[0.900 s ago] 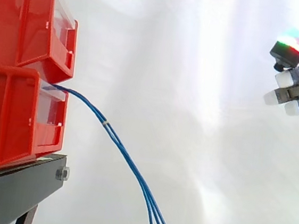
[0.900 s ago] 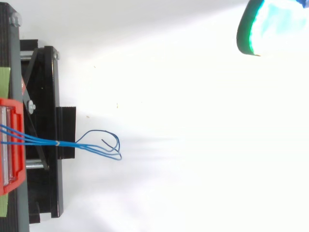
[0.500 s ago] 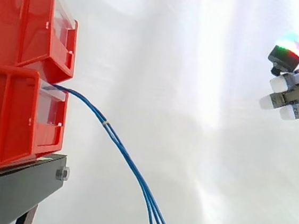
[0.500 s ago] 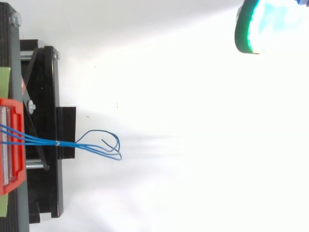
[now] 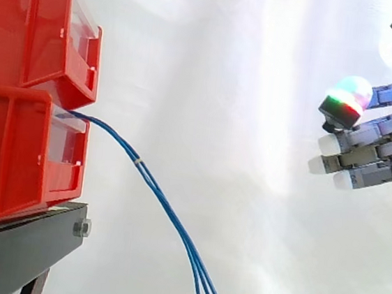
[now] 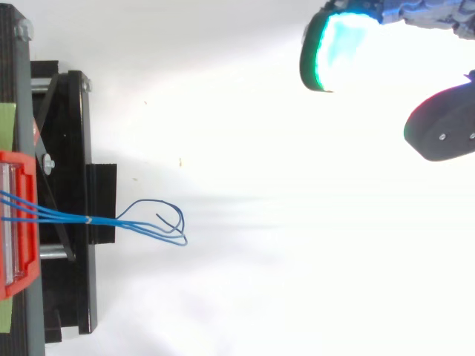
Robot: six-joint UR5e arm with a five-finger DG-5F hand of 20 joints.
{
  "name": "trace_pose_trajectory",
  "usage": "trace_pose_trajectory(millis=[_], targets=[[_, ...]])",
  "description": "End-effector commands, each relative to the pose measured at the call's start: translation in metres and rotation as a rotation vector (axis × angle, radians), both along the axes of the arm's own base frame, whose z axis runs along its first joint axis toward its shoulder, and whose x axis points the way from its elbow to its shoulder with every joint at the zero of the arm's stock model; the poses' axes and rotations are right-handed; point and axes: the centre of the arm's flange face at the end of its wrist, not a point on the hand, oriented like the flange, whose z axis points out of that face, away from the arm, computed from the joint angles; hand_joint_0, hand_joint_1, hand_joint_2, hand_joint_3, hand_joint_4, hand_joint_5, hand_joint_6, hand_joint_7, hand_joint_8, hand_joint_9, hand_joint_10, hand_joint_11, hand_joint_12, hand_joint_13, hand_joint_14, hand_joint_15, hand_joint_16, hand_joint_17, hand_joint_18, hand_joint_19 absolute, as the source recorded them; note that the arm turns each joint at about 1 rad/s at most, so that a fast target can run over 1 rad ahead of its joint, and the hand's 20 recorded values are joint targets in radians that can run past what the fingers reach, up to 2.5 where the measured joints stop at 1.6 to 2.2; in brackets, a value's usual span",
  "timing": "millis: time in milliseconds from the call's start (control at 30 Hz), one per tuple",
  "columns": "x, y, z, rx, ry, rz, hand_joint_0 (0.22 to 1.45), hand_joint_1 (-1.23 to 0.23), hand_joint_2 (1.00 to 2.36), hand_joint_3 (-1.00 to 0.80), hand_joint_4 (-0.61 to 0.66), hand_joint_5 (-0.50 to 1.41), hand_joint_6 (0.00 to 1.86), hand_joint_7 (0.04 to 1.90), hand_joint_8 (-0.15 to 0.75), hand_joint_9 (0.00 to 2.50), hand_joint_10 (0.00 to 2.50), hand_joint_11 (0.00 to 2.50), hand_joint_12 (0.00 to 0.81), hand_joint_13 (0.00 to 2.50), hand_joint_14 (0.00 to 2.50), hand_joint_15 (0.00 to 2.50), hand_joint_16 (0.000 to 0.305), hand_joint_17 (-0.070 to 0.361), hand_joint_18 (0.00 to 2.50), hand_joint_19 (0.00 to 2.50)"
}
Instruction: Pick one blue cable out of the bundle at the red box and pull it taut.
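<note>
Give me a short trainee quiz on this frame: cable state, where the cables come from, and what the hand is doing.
1. True or false: the blue cables are stretched taut.
2. Fill in: they leave the ___ of the two stacked red bins.
3. The hand is: A) open, apart from the cables; B) pinching one cable; C) pressing a bin.
Key: 1 false, they hang slack; 2 lower; 3 A.

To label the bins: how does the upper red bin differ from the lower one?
The blue cables come out of the lower bin; none leave the upper bin. The lower bin rests on the black stand; the upper bin sits on the lower bin. Both are red.
</note>
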Motion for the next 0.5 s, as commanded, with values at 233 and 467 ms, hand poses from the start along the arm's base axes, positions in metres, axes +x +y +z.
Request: trace_pose_trajectory(millis=[233, 467], targets=[[0.025, 0.0, -0.047, -0.044, -0.011, -0.052, 0.53, -0.73, 1.0, -0.47, 0.24, -0.14, 0.5, 1.19, 0.336, 0.42, 0.01, 0.47, 0.4, 0.14, 0.0, 0.07, 0.063, 0.143, 0.15, 0.2], [0.041, 0.014, -0.05, -0.074, -0.076, -0.081, 0.53, -0.72, 1.0, -0.47, 0.24, -0.14, 0.5, 1.19, 0.337, 0.42, 0.01, 0.48, 0.401, 0.14, 0.0, 0.08, 0.063, 0.142, 0.15, 0.21]])
